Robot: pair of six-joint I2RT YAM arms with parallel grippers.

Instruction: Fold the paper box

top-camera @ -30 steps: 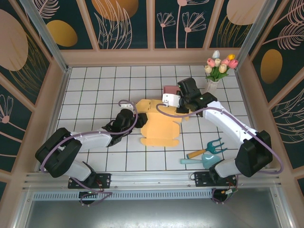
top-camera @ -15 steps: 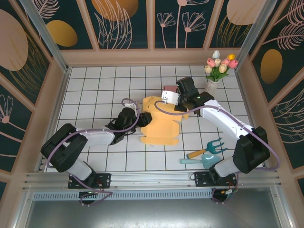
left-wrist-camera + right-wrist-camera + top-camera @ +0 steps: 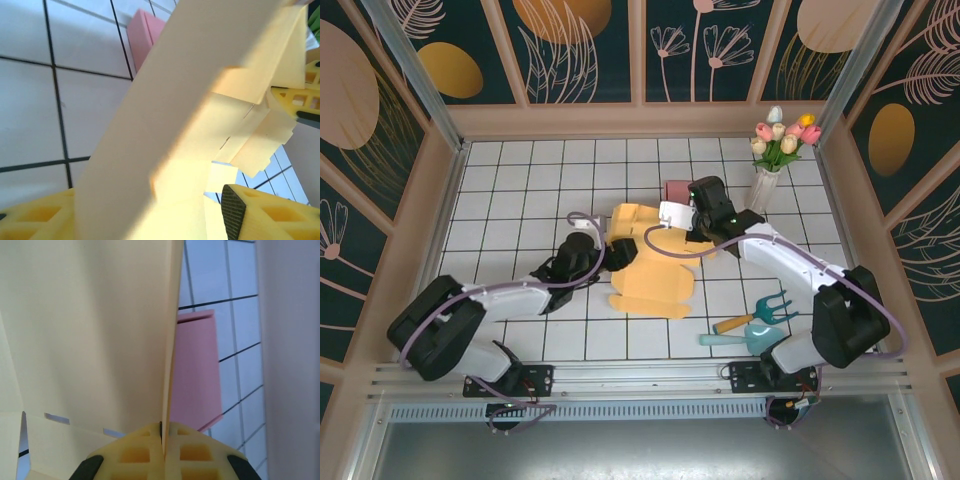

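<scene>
**Paper box mid-fold: right side pinched, left side loose**

The paper box (image 3: 655, 275) sits in the middle of the tiled table (image 3: 520, 180). It's flat at the near end and tipped up at the far end, just beside a pink block (image 3: 674, 190). My right gripper (image 3: 161, 430) has its fingers squeezed together on the thin edge of a raised panel. The left gripper (image 3: 140, 215) has its fingers apart with a long flap running between them, not clamped as far as I can see. To do this fold well, I'd treat the right pinch as the anchor and close the left on the flap near the crease. Then I'd swing it over slowly so the tabs meet the slots instead of crumpling. Yank too fast and I reckon the card slips out of the pinch.
</scene>
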